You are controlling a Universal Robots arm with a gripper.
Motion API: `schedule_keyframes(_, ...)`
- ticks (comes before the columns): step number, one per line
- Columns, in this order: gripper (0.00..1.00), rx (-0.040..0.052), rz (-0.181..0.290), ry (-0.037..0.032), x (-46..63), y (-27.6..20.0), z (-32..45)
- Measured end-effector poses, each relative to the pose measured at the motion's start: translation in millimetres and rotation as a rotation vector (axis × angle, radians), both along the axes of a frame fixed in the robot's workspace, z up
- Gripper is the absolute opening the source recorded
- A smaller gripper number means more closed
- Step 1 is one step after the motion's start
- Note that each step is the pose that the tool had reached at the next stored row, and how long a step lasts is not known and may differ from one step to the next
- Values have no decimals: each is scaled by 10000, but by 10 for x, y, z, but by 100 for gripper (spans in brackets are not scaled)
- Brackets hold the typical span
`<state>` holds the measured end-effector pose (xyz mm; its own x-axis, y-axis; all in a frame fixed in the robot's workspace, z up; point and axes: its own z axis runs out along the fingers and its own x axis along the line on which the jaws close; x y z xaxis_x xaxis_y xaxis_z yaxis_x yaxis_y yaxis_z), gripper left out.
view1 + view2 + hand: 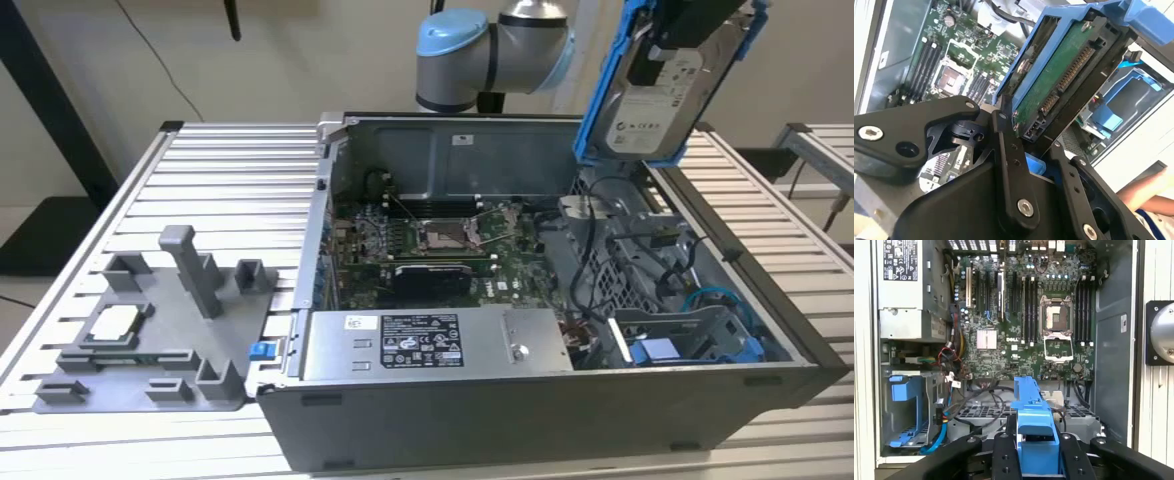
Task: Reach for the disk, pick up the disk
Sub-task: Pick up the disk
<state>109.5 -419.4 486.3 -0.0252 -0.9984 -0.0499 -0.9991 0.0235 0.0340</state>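
The disk (657, 100) hangs upright above the far right corner of the open computer case, its white label facing the exterior view and its blue carrier frame (603, 90) along the edge. My gripper (697, 35) is shut on its upper part. In the second wrist view the disk's green circuit-board side (1064, 80) sits between my black fingers (1006, 145), with the gripper (1030, 145) closed around its end. In the first wrist view the blue frame edge (1035, 432) is clamped in the gripper (1036, 447), high over the motherboard.
The open case (534, 430) holds a motherboard (427, 245), a grey box with a label (434, 342), cables and a blue drive bay (694, 340). A grey fixture (160, 330) with a square chip (114, 325) stands at the exterior view's left. A person's arm (1149, 192) is beside the case.
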Motion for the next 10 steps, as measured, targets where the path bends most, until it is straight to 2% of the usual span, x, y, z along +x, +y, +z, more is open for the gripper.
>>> schedule_keyframes(10,0,-1,0,2,15,-356,1)
